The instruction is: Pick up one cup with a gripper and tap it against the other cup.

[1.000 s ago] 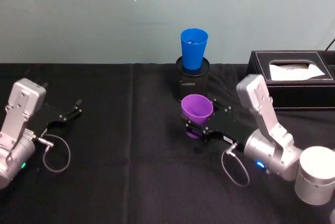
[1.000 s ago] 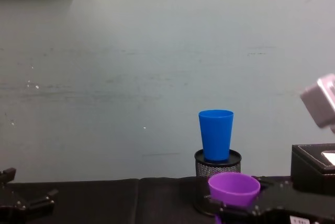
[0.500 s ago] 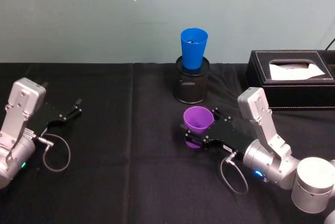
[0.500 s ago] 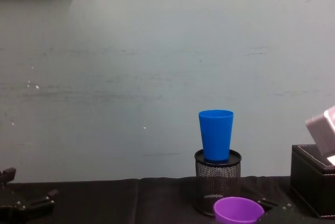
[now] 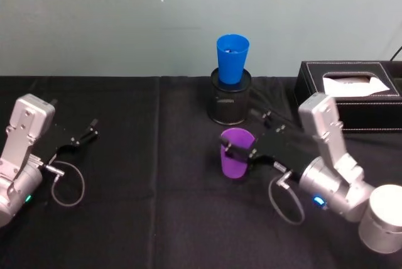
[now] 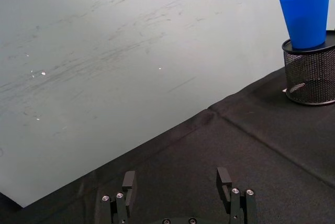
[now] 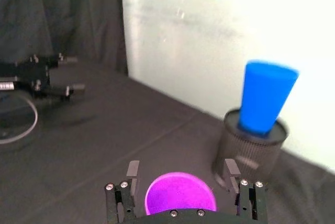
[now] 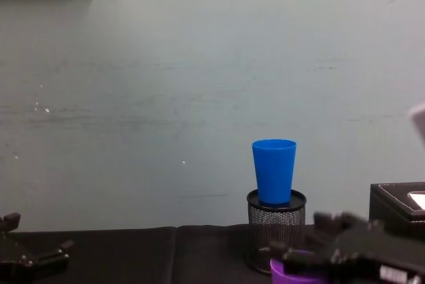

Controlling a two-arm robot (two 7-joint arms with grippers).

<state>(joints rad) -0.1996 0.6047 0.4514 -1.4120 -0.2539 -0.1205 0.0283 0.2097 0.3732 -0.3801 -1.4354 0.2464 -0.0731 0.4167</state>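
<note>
Your right gripper (image 5: 233, 150) is open around the purple cup (image 5: 235, 154); blue cup (image 5: 232, 59) sits beyond it, tap not yet made.

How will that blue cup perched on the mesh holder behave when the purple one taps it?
The blue cup looks like thin, smooth plastic, so probably light. It sits base-down on the black mesh pen holder with all of its body above the rim, so a firm tap may rock or tilt it. The right gripper is open around the purple cup; tapping gently seems safest.
</note>
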